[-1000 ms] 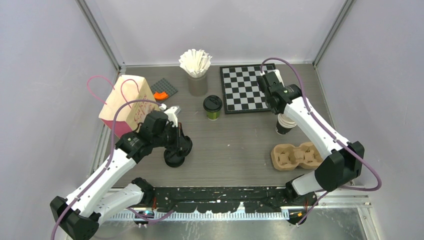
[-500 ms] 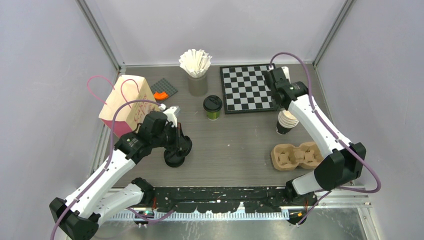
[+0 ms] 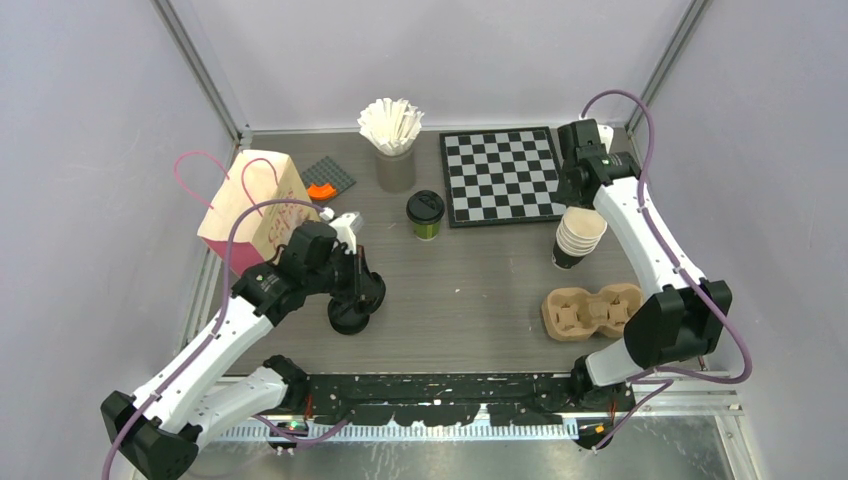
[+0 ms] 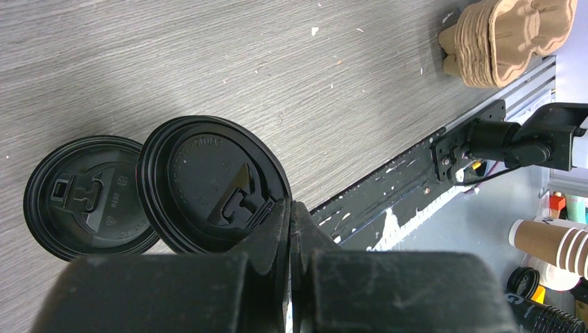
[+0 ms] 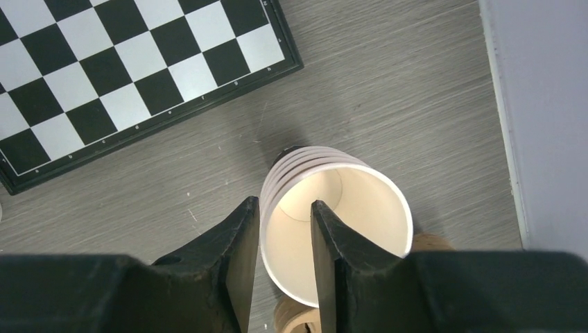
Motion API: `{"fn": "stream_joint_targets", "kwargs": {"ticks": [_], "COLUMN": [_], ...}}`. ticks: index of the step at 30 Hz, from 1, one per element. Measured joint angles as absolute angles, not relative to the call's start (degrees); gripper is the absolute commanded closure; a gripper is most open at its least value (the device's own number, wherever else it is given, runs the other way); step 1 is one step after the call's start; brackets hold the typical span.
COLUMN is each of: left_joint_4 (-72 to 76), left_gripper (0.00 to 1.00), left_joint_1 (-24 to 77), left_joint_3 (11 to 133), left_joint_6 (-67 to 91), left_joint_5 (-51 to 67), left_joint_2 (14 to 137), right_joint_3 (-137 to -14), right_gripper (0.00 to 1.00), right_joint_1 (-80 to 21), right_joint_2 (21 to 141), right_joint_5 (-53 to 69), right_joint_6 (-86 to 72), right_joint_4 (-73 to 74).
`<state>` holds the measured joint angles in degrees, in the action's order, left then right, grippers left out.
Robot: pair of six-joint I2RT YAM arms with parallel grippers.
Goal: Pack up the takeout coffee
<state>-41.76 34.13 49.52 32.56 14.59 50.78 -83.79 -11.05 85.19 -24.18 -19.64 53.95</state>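
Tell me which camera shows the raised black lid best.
Left wrist: the lid is close and sharp, its edge pinched in the left jaws. The top view shows it small, half under the arm; the right wrist view misses it.

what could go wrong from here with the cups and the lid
1. The right gripper hangs open over the rim of the nested stack of cups; a pinch there might lift several cups or tip the stack.
2. The left gripper pinches the black lid only at its edge, above a second lid; it might slip or twist.
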Motion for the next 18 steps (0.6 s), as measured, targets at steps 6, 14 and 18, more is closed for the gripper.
{"fn": "stream_joint_targets", "kwargs": {"ticks": [6, 14, 18], "left_joint_4": [-41.4, -41.4, -41.4], "left_gripper": [1.00, 1.00, 1.00], "left_joint_1": [34.1, 34.1, 34.1], "left_joint_3": [49.3, 49.3, 49.3], "left_joint_6": [32.6, 32.6, 32.6], "left_joint_5": [14.6, 14.6, 14.6], "left_joint_2": [50.9, 50.9, 50.9], "right_joint_3": [-83.7, -82.7, -82.5], "right_gripper": [0.63, 0.67, 0.68], "right_joint_1": [-11.0, -11.0, -11.0], "right_joint_2": [86.9, 88.0, 88.0], "right_joint_5": [-23.1, -23.5, -23.5], "right_joint_6": [-20.4, -21.2, -21.2], "right_joint_4": [53.6, 53.6, 53.6]}}
